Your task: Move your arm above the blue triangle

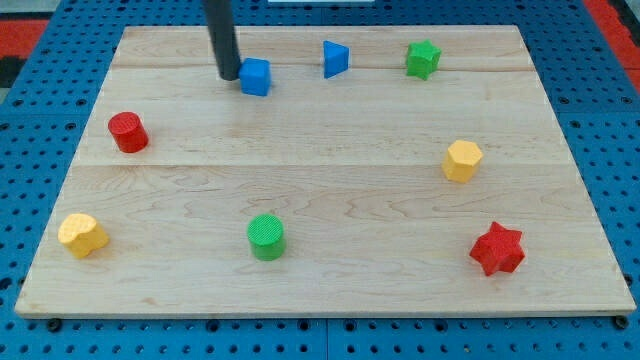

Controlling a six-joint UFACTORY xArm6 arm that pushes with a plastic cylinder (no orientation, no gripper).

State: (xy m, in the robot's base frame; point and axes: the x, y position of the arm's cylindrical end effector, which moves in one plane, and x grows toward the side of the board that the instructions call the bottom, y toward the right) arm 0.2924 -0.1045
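lab bench, robot test setup. pale wooden board (pixel 330 200) fills most of the frame, sitting on a blue perforated base plate (pixel 30 120) with a regular hole grid, visible along the left, right and bottom edges. red perforated panels in the upper left corner (pixel 40 30) and the upper right corner. small bright plastic blocks scattered over the board look like test props. dark rod enters from the top, my tip (pixel 229 76) on the board. nothing domestic anywhere.
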